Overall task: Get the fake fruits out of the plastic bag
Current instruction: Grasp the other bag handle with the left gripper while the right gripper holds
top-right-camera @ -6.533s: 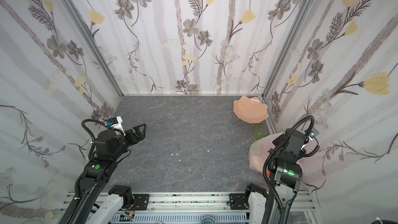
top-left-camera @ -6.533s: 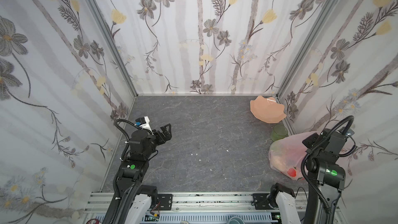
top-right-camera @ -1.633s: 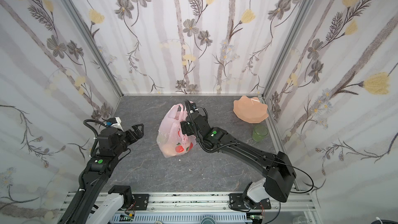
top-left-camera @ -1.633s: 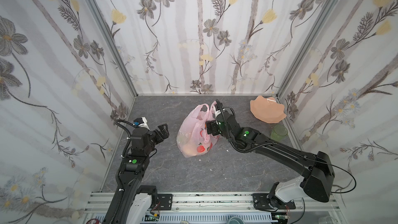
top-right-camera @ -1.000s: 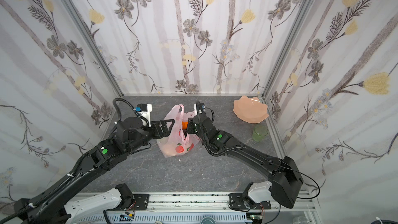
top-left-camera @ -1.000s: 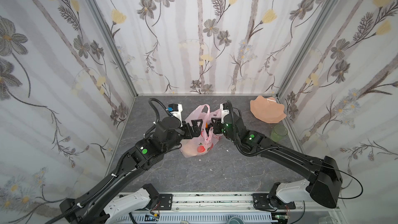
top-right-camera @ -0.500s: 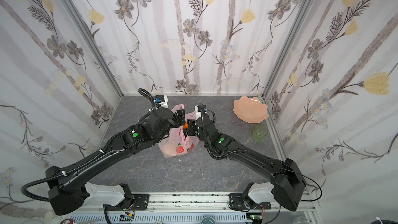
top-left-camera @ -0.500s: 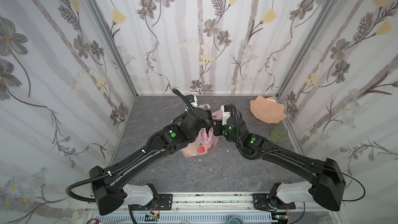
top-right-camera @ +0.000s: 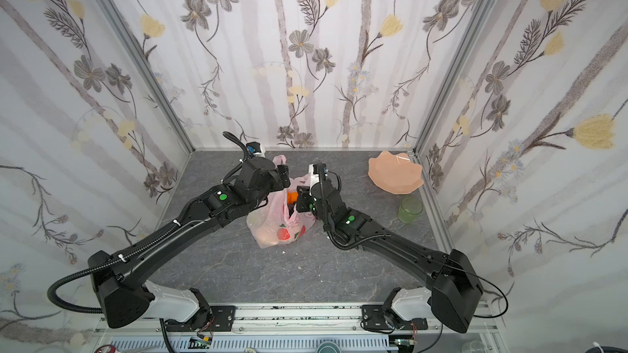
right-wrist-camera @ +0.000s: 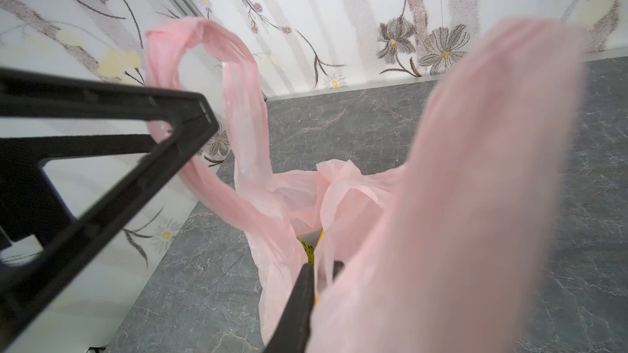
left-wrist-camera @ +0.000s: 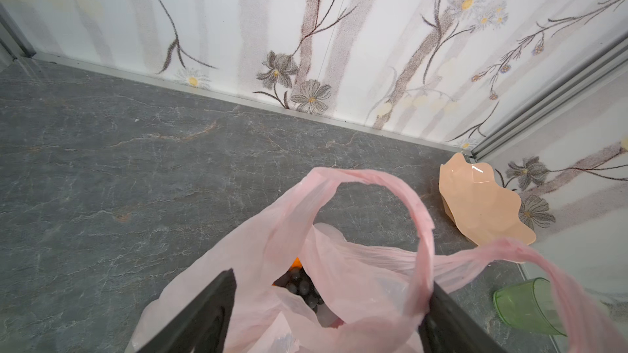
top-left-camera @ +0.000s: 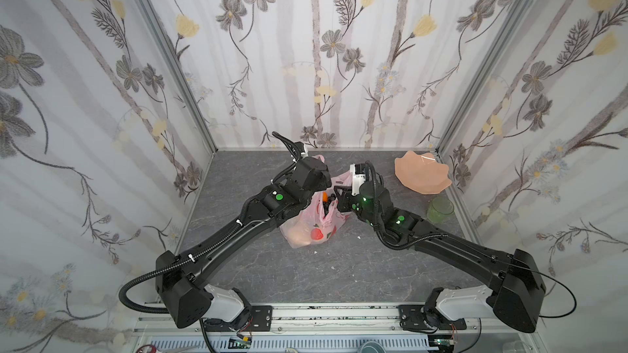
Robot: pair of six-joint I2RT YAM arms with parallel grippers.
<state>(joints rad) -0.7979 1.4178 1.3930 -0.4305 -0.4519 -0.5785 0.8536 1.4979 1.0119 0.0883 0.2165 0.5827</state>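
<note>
The pink plastic bag [top-left-camera: 306, 229] [top-right-camera: 273, 229] stands upright mid-floor with its mouth facing up. Through the mouth show a dark grape bunch [left-wrist-camera: 302, 290] and an orange [left-wrist-camera: 296, 262] [top-right-camera: 291, 196]; a yellow-green fruit [right-wrist-camera: 307, 249] peeks out in the right wrist view. The other fake fruits are hidden by the film. My left gripper [left-wrist-camera: 333, 280] [top-left-camera: 324, 186] is open, with its fingers [left-wrist-camera: 204, 310] on either side of the bag's mouth and one handle loop [left-wrist-camera: 418, 219] against the far finger. My right gripper [right-wrist-camera: 321, 266] [top-left-camera: 339, 195] is shut on the bag's rim film.
A peach scalloped plate [top-left-camera: 421, 174] [left-wrist-camera: 475, 205] lies in the back right corner, with a green translucent cup [top-left-camera: 440, 210] [left-wrist-camera: 523, 303] just in front of it. Walls close the floor on three sides. Small white crumbs [top-left-camera: 316, 252] lie near the bag.
My left arm has swung in from the left to the bag's mouth, jaws narrowing slightly. My right gripper has closed on the bag's rim. The bag has moved from the right side of the floor to mid-floor.
</note>
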